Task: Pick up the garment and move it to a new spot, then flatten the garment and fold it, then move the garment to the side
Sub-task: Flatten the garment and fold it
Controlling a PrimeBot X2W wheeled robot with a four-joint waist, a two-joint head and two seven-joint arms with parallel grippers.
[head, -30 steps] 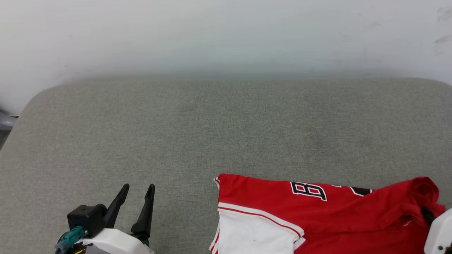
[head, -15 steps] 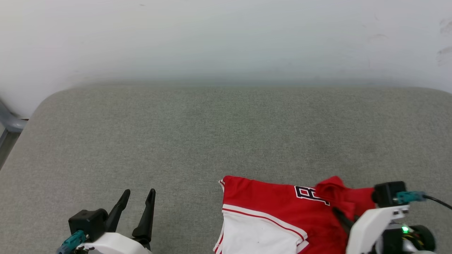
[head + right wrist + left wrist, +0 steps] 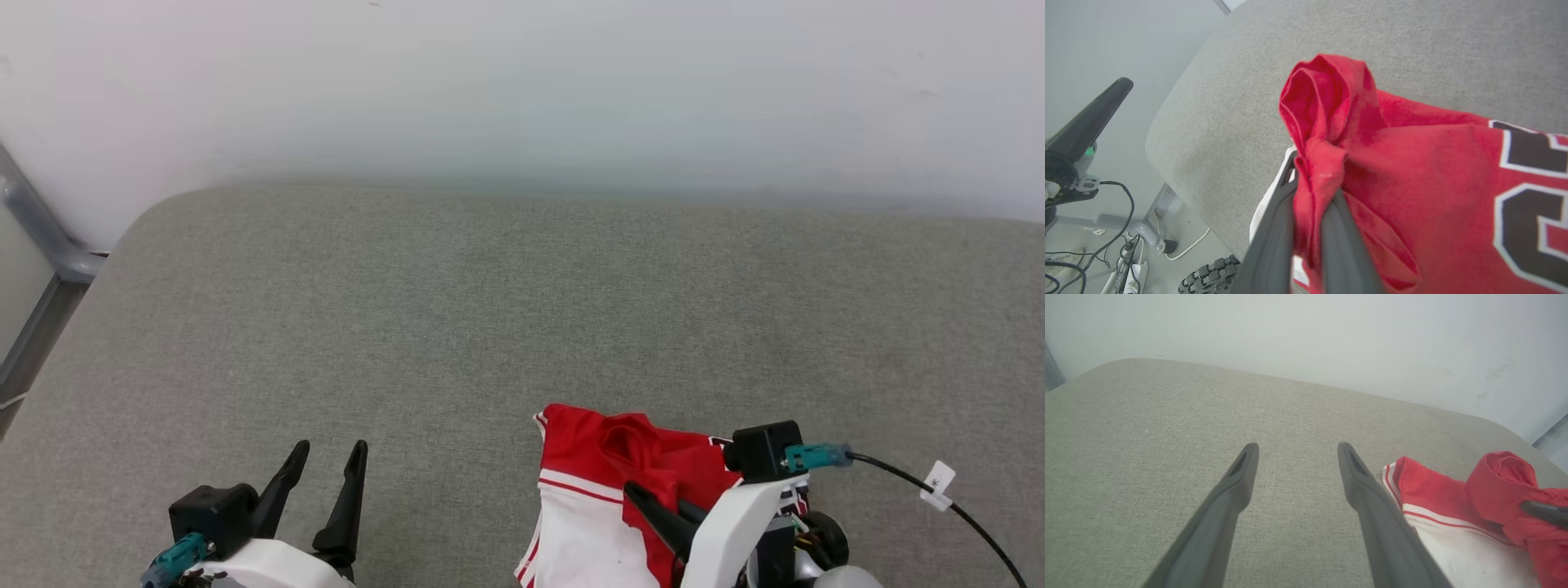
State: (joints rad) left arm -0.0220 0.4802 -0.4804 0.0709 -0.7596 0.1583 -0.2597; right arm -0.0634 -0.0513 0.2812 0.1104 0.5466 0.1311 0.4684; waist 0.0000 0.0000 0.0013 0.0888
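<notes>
Head view, near edge of the grey padded surface: the left gripper sits toward the left corner, fingers apart, holding nothing. Right of centre at the same edge, the red T-shirt lies bunched, with its white sleeve flat. The right gripper is clamped on a raised red fold of it.

Grey padded surface, white wall

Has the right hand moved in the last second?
Yes. The right hand, shut on the shirt, has swung left toward the white sleeve, which stayed put.
</notes>
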